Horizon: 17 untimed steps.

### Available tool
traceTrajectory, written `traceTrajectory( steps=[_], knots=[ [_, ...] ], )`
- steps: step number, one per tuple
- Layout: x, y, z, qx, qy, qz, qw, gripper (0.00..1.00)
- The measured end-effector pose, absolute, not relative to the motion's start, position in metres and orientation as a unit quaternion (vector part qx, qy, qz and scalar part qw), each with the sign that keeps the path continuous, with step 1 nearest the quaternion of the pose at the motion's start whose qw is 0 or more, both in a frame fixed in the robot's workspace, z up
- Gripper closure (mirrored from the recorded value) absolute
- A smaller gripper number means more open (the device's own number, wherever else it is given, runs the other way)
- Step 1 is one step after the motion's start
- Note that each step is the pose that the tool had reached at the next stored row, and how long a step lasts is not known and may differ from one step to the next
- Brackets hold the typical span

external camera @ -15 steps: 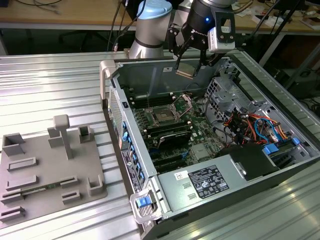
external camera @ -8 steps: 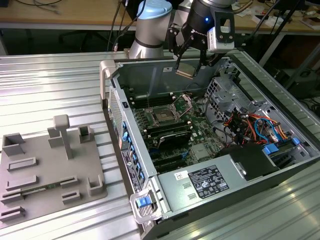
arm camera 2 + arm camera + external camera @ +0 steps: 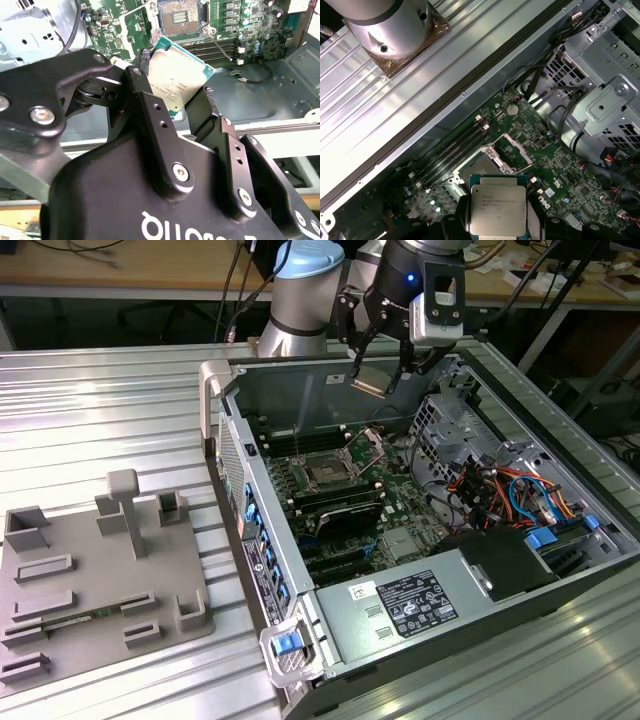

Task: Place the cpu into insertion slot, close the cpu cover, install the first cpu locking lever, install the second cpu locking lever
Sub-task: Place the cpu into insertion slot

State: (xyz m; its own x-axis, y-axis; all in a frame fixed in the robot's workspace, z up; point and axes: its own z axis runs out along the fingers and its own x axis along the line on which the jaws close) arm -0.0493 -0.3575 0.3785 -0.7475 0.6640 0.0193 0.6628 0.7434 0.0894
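Holding the cpu (image 3: 368,381) by two opposite edges, the end effector (image 3: 378,372) hangs over the rear wall of the open computer case (image 3: 255,530), above the motherboard (image 3: 400,502). Its fingers (image 3: 150,107) are narrowed onto the chip, whose metal top faces the first wrist view.

Insertion slot (image 3: 327,472) lies bare below, well apart from the chip. Cpu cover (image 3: 369,446) stands tilted up just beside the slot, on the exterior view's right of it.

Judgement: first step in hand, chip not yet seated. Closing the cover and both locking levers are left to do. Levers too small to tell from the socket metalwork.

Surface: ribbed silvery metal tabletop (image 3: 100,410), with the case lying flat on it, side panel off. A grey fixture plate (image 3: 100,580) with upright holders sits on the exterior view's left.

Room: a wooden tabletop (image 3: 120,265) behind, with cables trailing over it.
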Motion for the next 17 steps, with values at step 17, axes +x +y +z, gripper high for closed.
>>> traceTrajectory(
  steps=[17],
  knots=[
    [-0.0503,-0.3576,0.3784,0.399,0.916,0.045,0.009,0.46]
  ],
)
